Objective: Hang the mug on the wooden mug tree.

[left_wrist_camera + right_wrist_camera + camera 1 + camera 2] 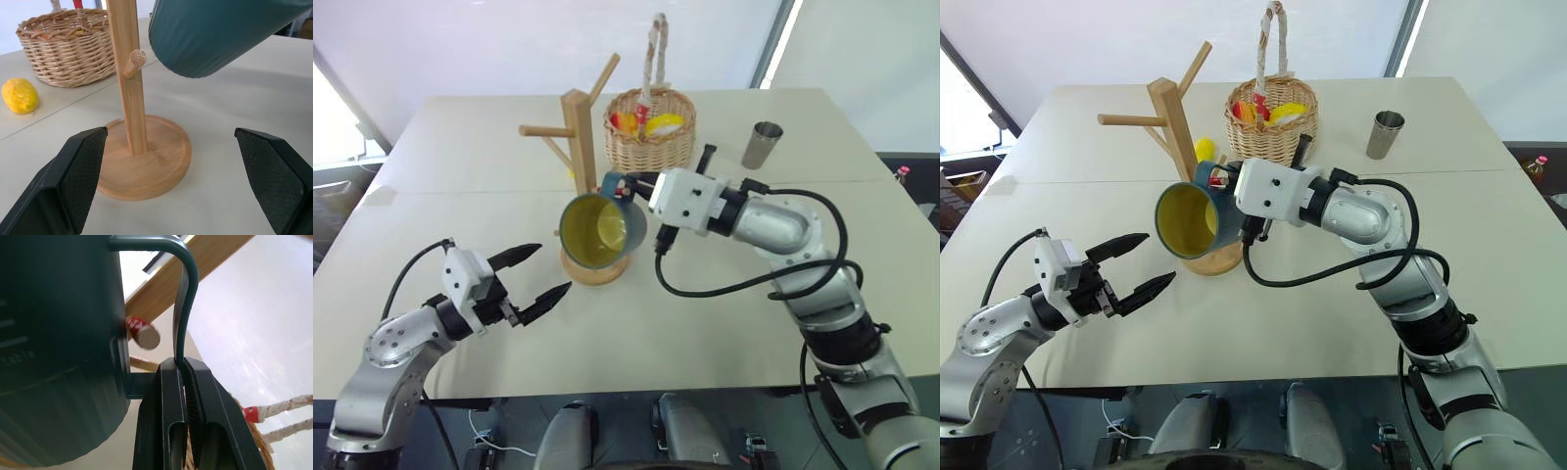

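Note:
The dark teal mug [592,230] with its mustard-yellow inside hangs tilted on its side above the round base [597,269] of the wooden mug tree [578,127], its mouth facing me. My right gripper [182,367] is shut on the mug's thin loop handle [188,293], level and close beside the post. A red-tipped peg [143,334] shows between the mug wall and the handle; I cannot tell whether it passes through the loop. My left gripper [543,272] stands open and empty in front of the base, to its left, with fingers [78,171] spread wide.
A woven wicker basket [651,137] with yellow and red items stands behind the tree. A steel tumbler [762,145] is at the back right. A yellow lemon [19,95] lies on the table between basket and tree. Free tabletop lies to the right and front.

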`<state>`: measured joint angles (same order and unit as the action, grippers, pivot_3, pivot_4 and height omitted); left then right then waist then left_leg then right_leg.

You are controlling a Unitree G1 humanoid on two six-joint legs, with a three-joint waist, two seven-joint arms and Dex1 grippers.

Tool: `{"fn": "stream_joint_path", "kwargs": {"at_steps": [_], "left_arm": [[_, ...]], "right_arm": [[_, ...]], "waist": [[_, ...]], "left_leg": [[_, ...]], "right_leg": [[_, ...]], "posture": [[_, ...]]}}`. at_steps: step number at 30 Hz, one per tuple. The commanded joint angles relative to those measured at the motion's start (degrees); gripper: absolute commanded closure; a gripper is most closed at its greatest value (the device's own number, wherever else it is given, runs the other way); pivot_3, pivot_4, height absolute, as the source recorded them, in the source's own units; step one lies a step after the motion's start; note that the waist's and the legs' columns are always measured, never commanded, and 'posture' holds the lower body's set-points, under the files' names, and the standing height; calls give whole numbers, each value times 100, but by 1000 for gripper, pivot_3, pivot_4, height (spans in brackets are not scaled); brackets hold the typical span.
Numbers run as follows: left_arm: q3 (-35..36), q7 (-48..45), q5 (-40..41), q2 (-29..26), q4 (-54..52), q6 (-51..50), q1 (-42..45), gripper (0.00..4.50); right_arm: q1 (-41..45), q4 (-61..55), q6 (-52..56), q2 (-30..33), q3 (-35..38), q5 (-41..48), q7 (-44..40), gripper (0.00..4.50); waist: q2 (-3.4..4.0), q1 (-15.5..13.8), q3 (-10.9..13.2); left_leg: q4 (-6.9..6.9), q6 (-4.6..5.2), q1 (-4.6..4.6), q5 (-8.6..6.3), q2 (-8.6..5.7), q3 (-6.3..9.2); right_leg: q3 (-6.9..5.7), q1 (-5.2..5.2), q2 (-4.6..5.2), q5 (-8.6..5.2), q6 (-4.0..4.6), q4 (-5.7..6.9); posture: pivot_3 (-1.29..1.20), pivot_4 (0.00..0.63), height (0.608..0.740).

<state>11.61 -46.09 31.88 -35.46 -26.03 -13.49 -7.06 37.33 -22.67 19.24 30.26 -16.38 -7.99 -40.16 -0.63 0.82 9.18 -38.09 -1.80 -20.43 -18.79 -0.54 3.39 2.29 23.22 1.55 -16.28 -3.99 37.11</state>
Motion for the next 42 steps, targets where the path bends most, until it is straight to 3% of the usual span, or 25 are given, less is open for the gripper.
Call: {"fn": "stream_joint_path", "kwargs": {"at_steps": [1,4,5,7,13,18,21,26,32,42], "left_arm": [[123,-6,98,10,-208,48,-8,0],[140,-3,123,6,-236,44,-9,0],[146,0,137,5,-247,39,-2,0],[160,10,160,7,-253,38,18,0],[166,16,190,6,-240,55,47,0],[157,106,187,45,-186,-9,53,0],[203,314,179,134,-9,-137,67,0],[389,1114,-287,574,749,12,121,0],[693,2152,-881,1126,1583,329,137,0],[765,2444,-1010,1445,1655,559,-3,0]], "right_arm": [[162,-41,-21,-84,4,-109,70,4491],[166,7,14,-125,18,-126,73,4491],[174,24,17,-139,31,-131,81,4186],[194,45,14,-169,63,-137,110,3533],[205,11,-81,-78,160,-250,153,643],[19,-223,-29,219,900,146,78,643],[-560,-335,10,382,1605,771,-112,643],[-1996,125,-4,-219,2538,1691,222,643],[-2857,1105,-863,-1089,2675,1772,864,643],[-2879,1966,-1526,-1308,2686,1881,1226,643]], "waist": [[0,-1,0],[0,1,0],[0,1,0],[0,2,0],[0,3,0],[0,-20,0],[-4,-22,-2],[-7,-1,-5],[-5,18,-3],[-7,-6,-4]], "left_leg": [[0,0,0,0,0,0],[0,0,-1,0,0,0],[0,0,0,0,0,0],[0,0,0,0,0,0],[0,0,0,0,0,0],[1,0,-2,0,-1,0],[1,0,-3,-1,-1,0],[10,3,5,-2,0,0],[5,3,9,0,0,-4],[3,1,8,-1,0,-5]], "right_leg": [[0,0,0,0,0,0],[0,0,0,0,0,0],[0,0,0,0,0,0],[0,0,0,0,0,0],[0,1,0,0,0,0],[0,0,2,0,0,-1],[0,-3,3,0,0,-6],[1,-8,2,1,0,-7],[4,-1,-4,1,-2,12],[4,-3,-2,2,-2,9]], "posture": [[0,150,740],[0,150,740],[0,150,740],[0,150,740],[0,150,740],[0,150,740],[0,150,740],[0,150,740],[0,150,740],[0,150,740]]}}
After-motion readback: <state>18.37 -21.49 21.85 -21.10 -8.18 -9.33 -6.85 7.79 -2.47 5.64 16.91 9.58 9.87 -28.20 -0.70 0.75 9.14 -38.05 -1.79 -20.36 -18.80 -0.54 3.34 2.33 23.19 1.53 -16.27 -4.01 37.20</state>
